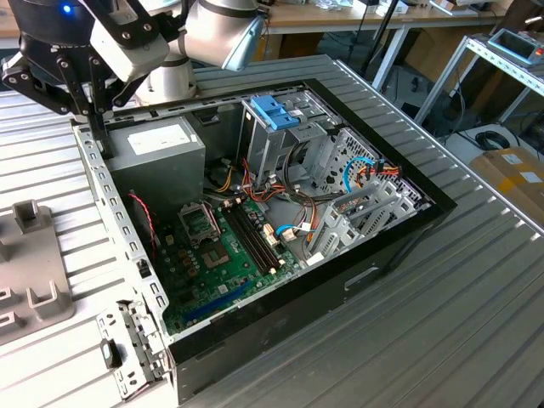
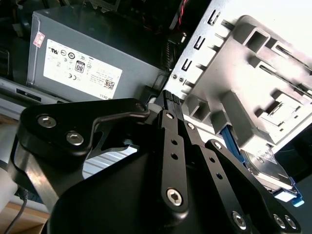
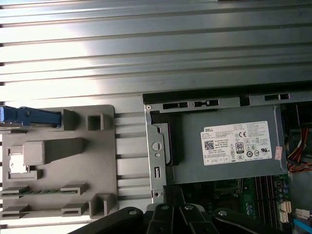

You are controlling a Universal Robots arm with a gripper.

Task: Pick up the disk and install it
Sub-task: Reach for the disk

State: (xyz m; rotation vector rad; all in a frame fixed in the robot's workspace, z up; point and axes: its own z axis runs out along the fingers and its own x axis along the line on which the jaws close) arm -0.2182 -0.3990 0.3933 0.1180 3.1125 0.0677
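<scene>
Robotics lab: ribbed metal worktable [image 1: 476, 280], opened computer case [image 1: 280, 319], equipment benches [image 1: 340, 15] behind.

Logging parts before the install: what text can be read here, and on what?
White label on the power-supply box: "DELL" and an "80" badge; the rows of fine print are too small to read reliably.
Small sticker at the box's corner: too small to read.
Disk: no legible text.

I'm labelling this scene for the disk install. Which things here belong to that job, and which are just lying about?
Job in hand:
disk, at the grey fixture
gripper
open computer case
drive cage

Just there:
power supply
motherboard
cables
ribbed table
</scene>
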